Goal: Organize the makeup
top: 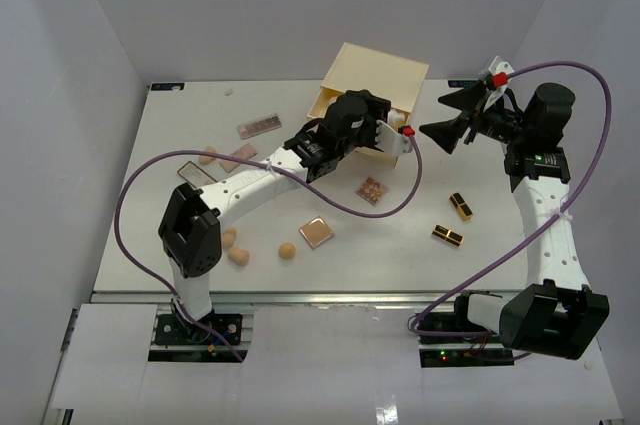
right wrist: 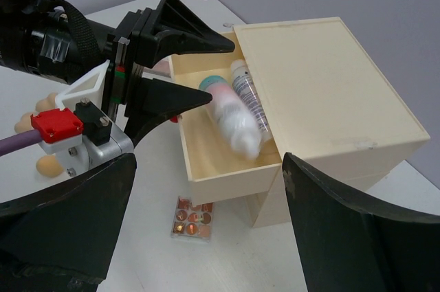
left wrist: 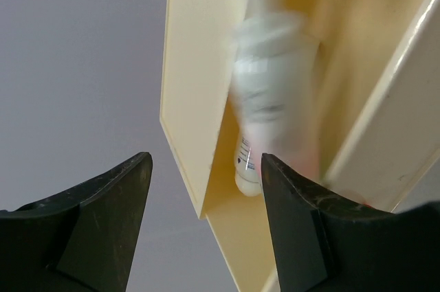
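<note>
The cream chest stands at the table's back with one drawer pulled out. Two white bottles lie in the drawer: one sharp, one blurred with motion, which also shows in the left wrist view. My left gripper is open and empty just over the drawer; its black fingers show in the right wrist view. My right gripper is open and empty, held in the air right of the chest. A brown-toned palette lies on the table in front of the drawer.
Two black-and-gold lipsticks lie at the right. A peach compact and tan sponges lie near the front. More palettes and a sponge lie at the left.
</note>
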